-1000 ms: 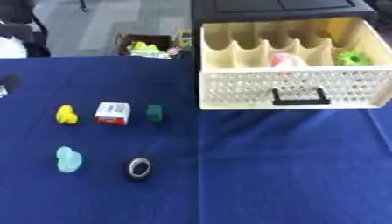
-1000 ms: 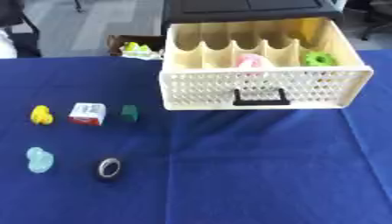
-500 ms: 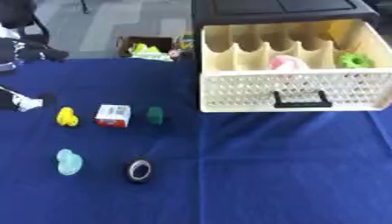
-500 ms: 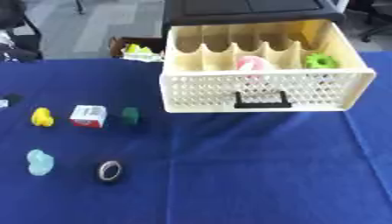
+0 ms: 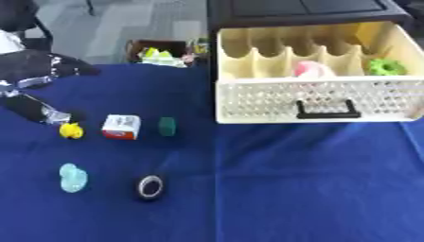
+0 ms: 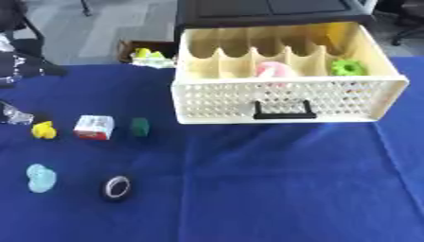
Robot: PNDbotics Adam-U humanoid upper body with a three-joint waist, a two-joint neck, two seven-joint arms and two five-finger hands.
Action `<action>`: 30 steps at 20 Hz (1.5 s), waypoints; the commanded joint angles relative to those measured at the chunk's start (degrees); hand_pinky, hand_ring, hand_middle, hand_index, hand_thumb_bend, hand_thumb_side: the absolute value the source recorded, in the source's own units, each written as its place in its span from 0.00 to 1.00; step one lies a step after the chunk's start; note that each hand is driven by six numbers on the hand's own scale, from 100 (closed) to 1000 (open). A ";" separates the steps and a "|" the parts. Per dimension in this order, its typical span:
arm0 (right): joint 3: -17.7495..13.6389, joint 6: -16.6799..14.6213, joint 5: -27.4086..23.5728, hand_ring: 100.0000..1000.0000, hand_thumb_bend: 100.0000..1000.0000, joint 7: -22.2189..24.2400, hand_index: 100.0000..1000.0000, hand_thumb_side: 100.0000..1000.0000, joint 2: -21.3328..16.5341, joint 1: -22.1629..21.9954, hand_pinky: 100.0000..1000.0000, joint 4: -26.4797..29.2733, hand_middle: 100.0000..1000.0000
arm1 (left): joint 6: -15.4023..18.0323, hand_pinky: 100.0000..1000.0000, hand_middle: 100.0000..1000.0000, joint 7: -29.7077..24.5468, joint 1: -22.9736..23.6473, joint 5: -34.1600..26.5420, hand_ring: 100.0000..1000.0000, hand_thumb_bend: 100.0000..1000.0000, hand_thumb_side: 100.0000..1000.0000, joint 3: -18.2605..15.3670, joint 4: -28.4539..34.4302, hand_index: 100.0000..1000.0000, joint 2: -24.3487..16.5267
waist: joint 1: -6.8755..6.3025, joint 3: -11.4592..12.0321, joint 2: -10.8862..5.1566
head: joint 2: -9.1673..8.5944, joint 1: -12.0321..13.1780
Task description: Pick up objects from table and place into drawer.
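Left eye view: we reach our left hand (image 5: 33,109) toward the duck (image 5: 71,131), just beside it; whether its fingers are spread we cannot tell. Next we must close on the duck, then carry it to the drawer (image 5: 314,101).

Left hand half out of view — much else too soft to read

The left hand (image 5: 33,109) at nine o'clock is cut by the picture's edge and blurred, its fingers unreadable. The pink thing (image 5: 311,69) in the drawer (image 5: 314,97) sits partly behind the front panel — shape unclear. The box (image 5: 121,127) has printing too small to read.
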State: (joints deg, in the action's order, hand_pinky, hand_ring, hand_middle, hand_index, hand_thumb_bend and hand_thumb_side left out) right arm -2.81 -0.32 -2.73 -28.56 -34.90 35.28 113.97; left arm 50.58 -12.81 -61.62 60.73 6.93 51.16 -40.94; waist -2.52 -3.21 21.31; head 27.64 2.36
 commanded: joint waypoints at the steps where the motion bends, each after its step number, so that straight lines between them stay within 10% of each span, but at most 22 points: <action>1: -0.75 0.12 -0.56 0.66 0.00 0.47 0.82 1.00 -0.56 0.56 0.84 0.62 0.50 | 1.39 0.71 0.77 0.12 -2.07 3.65 0.79 0.48 1.00 -0.56 -1.34 0.97 -0.36 | -0.06 -0.18 -0.92 | -0.95 0.36; 30: -1.20 0.89 -1.57 0.66 0.00 0.50 0.79 1.00 1.18 1.16 0.86 0.62 0.49 | -0.45 0.71 0.78 0.93 -6.38 22.67 0.81 0.51 1.00 -3.18 -10.80 0.96 4.06 | -0.64 -1.72 1.24 | -1.49 1.79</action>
State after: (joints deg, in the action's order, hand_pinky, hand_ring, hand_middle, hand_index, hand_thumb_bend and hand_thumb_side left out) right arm -3.46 0.47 -3.96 -28.12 -32.95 35.76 113.97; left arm 50.14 -11.43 -66.60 83.03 4.41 40.03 -35.68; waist -3.36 -4.90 23.77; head 26.56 3.96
